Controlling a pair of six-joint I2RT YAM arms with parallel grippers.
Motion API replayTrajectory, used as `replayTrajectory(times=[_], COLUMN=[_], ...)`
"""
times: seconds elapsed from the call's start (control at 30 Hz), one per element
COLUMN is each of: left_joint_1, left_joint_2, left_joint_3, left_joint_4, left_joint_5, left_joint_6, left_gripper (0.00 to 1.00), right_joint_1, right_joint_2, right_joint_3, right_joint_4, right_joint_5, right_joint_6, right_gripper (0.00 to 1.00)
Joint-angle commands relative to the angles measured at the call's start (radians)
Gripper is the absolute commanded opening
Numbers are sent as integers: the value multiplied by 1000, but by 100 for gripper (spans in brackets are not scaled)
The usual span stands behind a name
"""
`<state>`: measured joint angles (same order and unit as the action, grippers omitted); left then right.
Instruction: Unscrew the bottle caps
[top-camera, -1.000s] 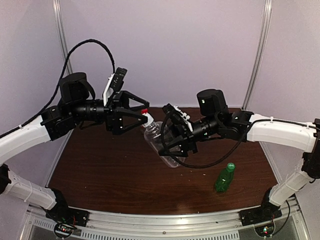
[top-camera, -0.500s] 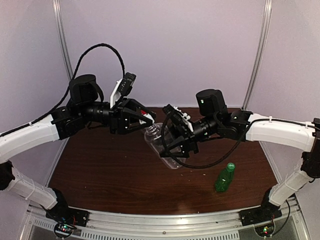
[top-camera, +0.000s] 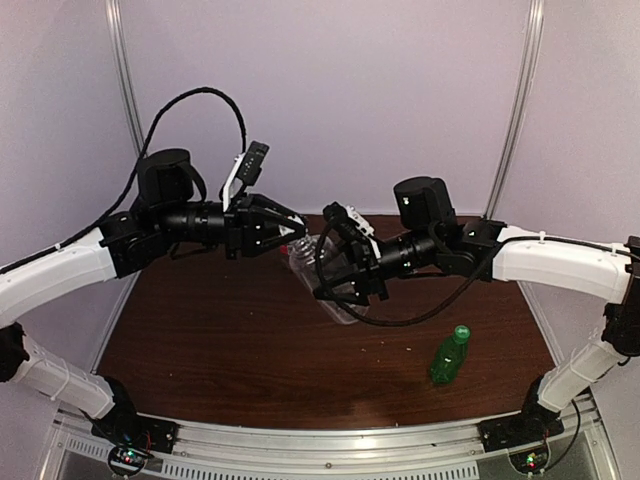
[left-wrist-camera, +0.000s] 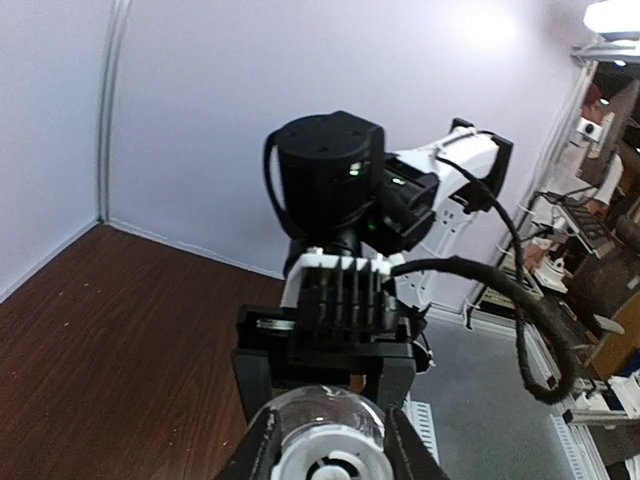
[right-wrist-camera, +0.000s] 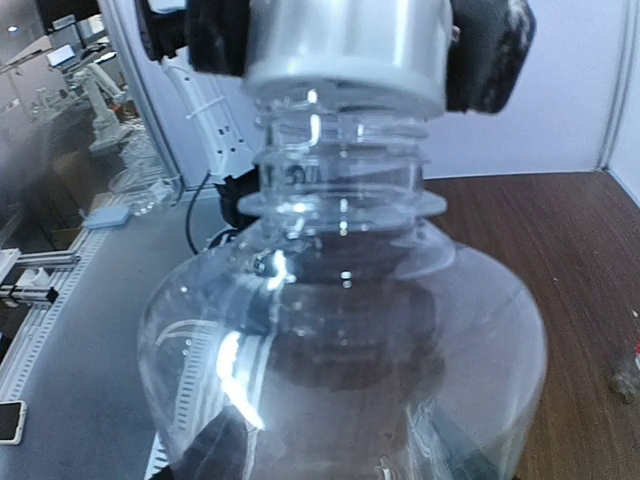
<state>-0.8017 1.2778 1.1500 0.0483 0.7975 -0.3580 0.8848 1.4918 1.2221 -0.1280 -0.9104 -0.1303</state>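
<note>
A clear plastic bottle (top-camera: 312, 262) hangs in the air over the table's middle, tilted with its neck toward the left arm. My right gripper (top-camera: 337, 283) is shut on its body, and its fingers (right-wrist-camera: 212, 452) show through the plastic of the bottle (right-wrist-camera: 340, 330). My left gripper (top-camera: 288, 236) is shut on the bottle's white cap (right-wrist-camera: 345, 40). Its pads (right-wrist-camera: 490, 50) press on both sides of the cap. In the left wrist view the cap (left-wrist-camera: 330, 455) sits between that gripper's fingers (left-wrist-camera: 262, 452). A small green bottle (top-camera: 447, 360) with a green cap (top-camera: 461, 331) rests on the table at the right front.
The brown table (top-camera: 200, 340) is closed in by white walls at the back and sides. A black cable (top-camera: 190, 100) loops high over the left arm, and another cable (top-camera: 420, 318) hangs under the right wrist. Both arm bases stand at the near edge.
My left gripper has moved right onto the white cap and closed its open fingers on it. The right gripper keeps its hold and has shifted the bottle slightly.
</note>
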Motion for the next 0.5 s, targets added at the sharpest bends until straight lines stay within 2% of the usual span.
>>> replayTrajectory(times=[0.0,0.07,0.13,0.27,0.47], left_joint_1=[-1,-1,-1,0,3], left_joint_2=[-51,-61,-71,-78,-83], left_joint_3=[43,45,35,16,-28], left_joint_4=[-70,-114,-129,-132,-173], left_joint_5=[-342,-495,-586,-649,-777], left_joint_6=[-61,-103,-125,-130,-79], left_gripper=[17,16,16,17,21], right_joint_1=[-7,-7,-6,-6,-8], right_joint_2=[-9,-4,3,10,-9], right_joint_3=[20,16,16,11,-17], right_joint_4=[-29,-25,-22,-22,-5], right_joint_5=[309,377,434,496,499], right_joint_6=[28,35,44,50,39], right_gripper=[56,55,55,55,55])
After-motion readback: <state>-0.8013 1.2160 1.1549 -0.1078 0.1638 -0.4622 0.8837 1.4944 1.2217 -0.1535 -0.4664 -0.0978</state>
